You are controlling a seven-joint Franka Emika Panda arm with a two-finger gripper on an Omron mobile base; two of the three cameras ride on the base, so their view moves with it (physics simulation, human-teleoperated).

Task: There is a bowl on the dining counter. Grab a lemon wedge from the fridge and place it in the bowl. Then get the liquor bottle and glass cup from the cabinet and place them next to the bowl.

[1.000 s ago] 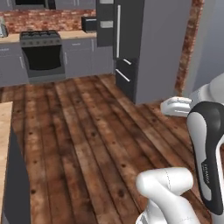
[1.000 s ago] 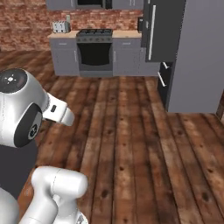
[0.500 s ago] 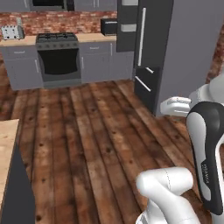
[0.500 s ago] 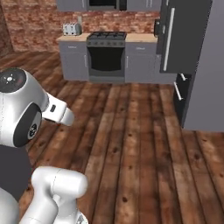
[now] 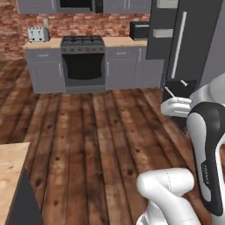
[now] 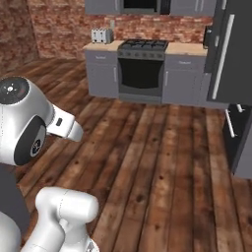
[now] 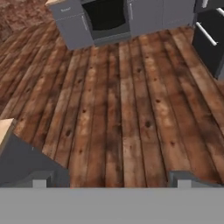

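Note:
The fridge (image 5: 184, 44) is dark grey with a long silver handle and stands open at the right, across the plank floor; it also appears at the right edge as the fridge (image 6: 236, 54), and its lower drawer front (image 7: 210, 35) sits at the upper right. A light wood corner of the dining counter (image 5: 11, 176) juts in low on the left, also seen as the counter corner (image 7: 4, 127). My gripper (image 7: 111, 178) is open over bare floor, its fingertips (image 7: 40, 179) wide apart with nothing between them. The bowl, lemon wedge, liquor bottle and glass cup are out of view.
A black oven range (image 5: 83, 61) sits between grey base cabinets (image 5: 44, 70) on the far brick wall. A toaster (image 5: 35, 34) and a microwave (image 5: 139, 30) stand on that worktop, with wall cabinets (image 6: 103, 6) above. Wood floor (image 5: 101, 132) lies open in between.
The whole scene has slid to the right in both base views, so the base has moved. The range and fridge now look larger and nearer. The jaws have stayed open.

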